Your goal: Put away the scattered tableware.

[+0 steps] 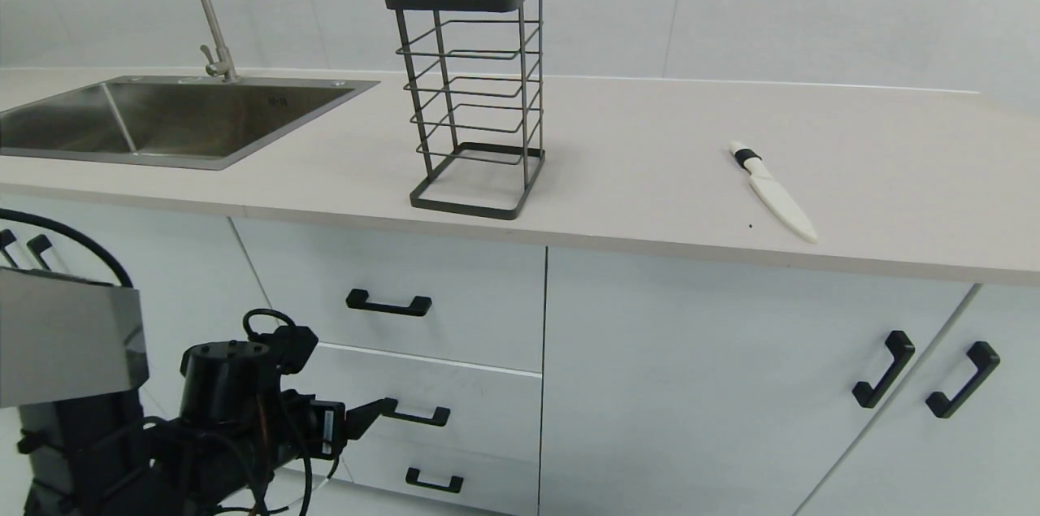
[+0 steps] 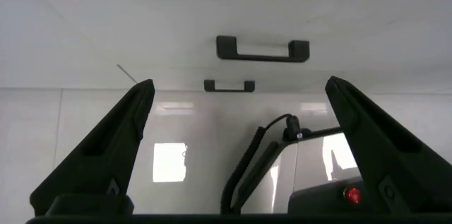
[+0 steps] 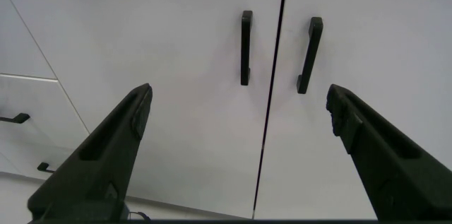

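Note:
A white knife [image 1: 772, 191] with a black band on its handle lies flat on the counter [image 1: 650, 166] at the right, blade toward the front edge. A dark wire knife rack [image 1: 475, 89] with a slotted top stands upright mid-counter. My left gripper [image 1: 366, 416] hangs low before the drawers, well below the counter; in the left wrist view its fingers [image 2: 113, 146] are spread wide and hold nothing, so the left gripper [image 2: 240, 104] is open. My right gripper [image 3: 240, 111] is open too, facing the cabinet doors with nothing between its fingers [image 3: 116, 139].
A steel sink [image 1: 162, 114] with a curved tap [image 1: 199, 8] is set into the counter at the left. Drawers with black handles [image 1: 388, 305] sit under the rack, and cabinet doors with black handles [image 1: 884, 370] lie to the right. A wall backs the counter.

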You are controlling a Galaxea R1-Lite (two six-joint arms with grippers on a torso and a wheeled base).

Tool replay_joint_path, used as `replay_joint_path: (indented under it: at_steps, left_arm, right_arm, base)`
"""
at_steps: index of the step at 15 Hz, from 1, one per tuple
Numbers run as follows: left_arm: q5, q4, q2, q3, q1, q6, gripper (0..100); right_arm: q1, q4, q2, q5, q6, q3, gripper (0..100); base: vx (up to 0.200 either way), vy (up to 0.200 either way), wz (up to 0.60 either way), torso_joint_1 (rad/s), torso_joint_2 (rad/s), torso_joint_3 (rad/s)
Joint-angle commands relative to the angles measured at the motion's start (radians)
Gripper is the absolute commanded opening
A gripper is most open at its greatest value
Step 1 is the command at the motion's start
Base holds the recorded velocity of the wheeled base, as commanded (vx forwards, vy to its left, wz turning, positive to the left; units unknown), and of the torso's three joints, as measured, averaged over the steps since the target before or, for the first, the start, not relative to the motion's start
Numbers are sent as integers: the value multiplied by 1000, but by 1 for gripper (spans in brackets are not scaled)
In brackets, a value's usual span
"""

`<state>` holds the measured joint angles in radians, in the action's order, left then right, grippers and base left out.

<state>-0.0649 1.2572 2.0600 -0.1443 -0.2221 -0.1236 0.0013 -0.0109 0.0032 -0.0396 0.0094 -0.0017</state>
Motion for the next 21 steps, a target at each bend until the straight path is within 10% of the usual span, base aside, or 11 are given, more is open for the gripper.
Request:
replay_joint_path:
  at_steps: [1, 10, 17, 21]
  left_arm:
    - [-1, 1, -153, 101, 0, 1, 100]
    - [-4, -59, -805, 144, -29, -2, 100]
    - [-10, -736, -1557, 144, 4, -1, 100]
    - [-127, -886, -1835, 127, 99, -4, 100]
  right_arm:
    - [0, 0, 1, 0, 0, 0, 100]
    - [0, 0, 1, 0, 0, 0, 100]
    - [0, 0, 1, 0, 0, 0, 100]
    - [0, 0, 1, 0, 0, 0, 100]
  base:
    - [0, 0, 0, 0, 0, 0]
    - [0, 0, 0, 0, 0, 0]
    - [0, 0, 0, 0, 0, 0]
    - [0, 0, 0, 0, 0, 0]
